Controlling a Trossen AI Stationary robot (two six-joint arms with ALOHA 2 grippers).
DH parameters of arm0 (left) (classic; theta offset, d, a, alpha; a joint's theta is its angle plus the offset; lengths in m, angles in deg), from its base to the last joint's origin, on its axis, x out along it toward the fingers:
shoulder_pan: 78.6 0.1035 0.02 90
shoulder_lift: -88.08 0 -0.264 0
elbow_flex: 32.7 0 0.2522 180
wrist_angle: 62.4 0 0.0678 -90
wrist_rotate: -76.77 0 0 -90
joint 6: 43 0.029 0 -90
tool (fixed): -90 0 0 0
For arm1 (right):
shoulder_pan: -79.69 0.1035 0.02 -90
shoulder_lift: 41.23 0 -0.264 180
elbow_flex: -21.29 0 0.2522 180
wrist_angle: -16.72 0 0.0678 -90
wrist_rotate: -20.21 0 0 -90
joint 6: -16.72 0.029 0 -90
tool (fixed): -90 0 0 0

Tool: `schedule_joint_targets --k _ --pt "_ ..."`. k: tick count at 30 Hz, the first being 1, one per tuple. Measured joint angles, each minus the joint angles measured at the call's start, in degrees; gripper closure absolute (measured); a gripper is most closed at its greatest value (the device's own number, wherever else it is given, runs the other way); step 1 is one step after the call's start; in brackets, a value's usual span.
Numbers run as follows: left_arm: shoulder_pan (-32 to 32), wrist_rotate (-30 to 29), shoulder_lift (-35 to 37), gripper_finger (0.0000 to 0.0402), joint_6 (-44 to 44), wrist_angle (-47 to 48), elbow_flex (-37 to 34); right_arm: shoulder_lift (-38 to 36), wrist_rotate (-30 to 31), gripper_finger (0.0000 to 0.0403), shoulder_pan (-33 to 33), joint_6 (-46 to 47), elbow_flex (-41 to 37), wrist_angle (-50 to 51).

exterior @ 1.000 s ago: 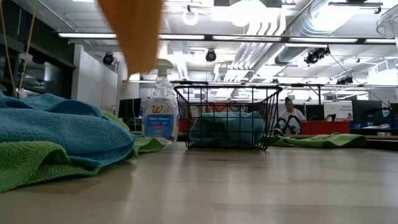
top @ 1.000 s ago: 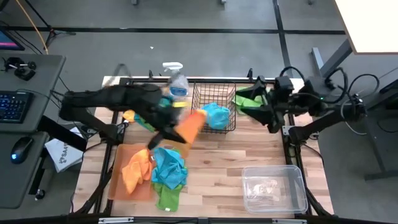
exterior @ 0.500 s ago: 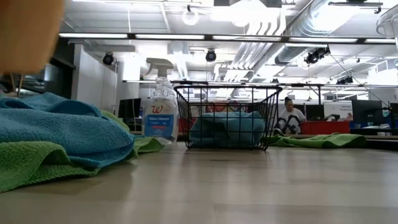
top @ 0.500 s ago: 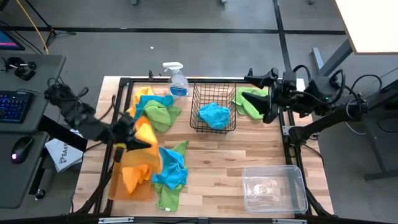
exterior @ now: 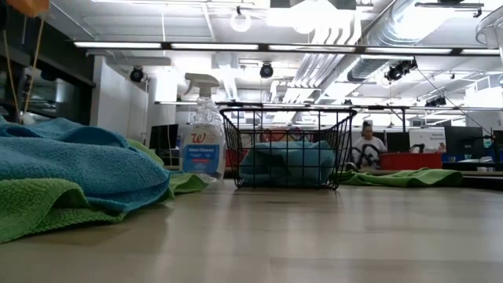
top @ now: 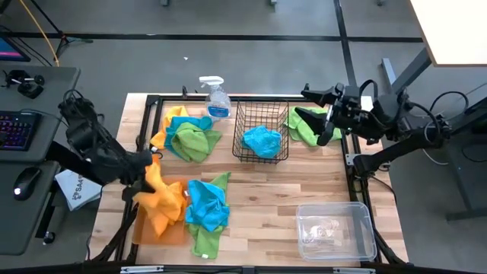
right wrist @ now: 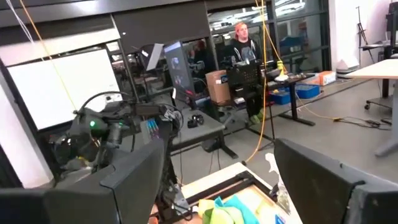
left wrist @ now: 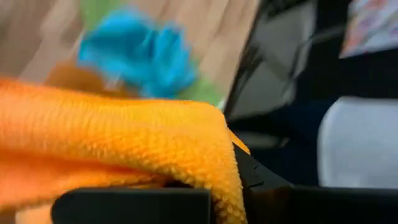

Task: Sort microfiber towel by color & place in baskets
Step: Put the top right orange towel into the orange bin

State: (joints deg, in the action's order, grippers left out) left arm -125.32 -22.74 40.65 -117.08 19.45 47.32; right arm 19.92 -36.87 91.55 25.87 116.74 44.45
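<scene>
An orange towel (top: 154,185) is held clenched in the left gripper (top: 144,169) above the orange-brown tray (top: 142,228), evidently for colour-matched placement, while the right gripper (top: 323,116) hangs released over a green towel (top: 303,124).

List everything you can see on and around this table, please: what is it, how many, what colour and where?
Wire basket: one, black, back middle, holding a blue towel.
Clear tub: one, front right.
Orange-brown tray: one, front left, partly under towels.
Orange towel: one, gripped by the left hand over the tray.
Blue and green towels: a pile beside the tray.
Mixed towels: a heap, back left.
Green towel: one, back right.
Spray bottle: one, clear, back edge.
Left hand: shut on the orange towel.
Right hand: open, above the green towel.
</scene>
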Motion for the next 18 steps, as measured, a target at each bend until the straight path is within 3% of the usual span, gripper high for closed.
schedule_joint_targets --k 4,11,18 --pt "0.0 3.9 -2.3 0.0401 2.6 2.3 -1.7 0.0 1.5 0.0100 0.0 1.4 0.0 0.5" --pt "0.0 10.1 -8.7 0.0401 12.1 -9.6 -9.8 0.0 4.3 0.0100 0.0 2.6 0.0 1.8" --pt "0.0 10.8 -18.2 0.0401 16.7 -18.3 -18.7 0.0 4.6 0.0100 -0.3 4.8 0.0 4.5"
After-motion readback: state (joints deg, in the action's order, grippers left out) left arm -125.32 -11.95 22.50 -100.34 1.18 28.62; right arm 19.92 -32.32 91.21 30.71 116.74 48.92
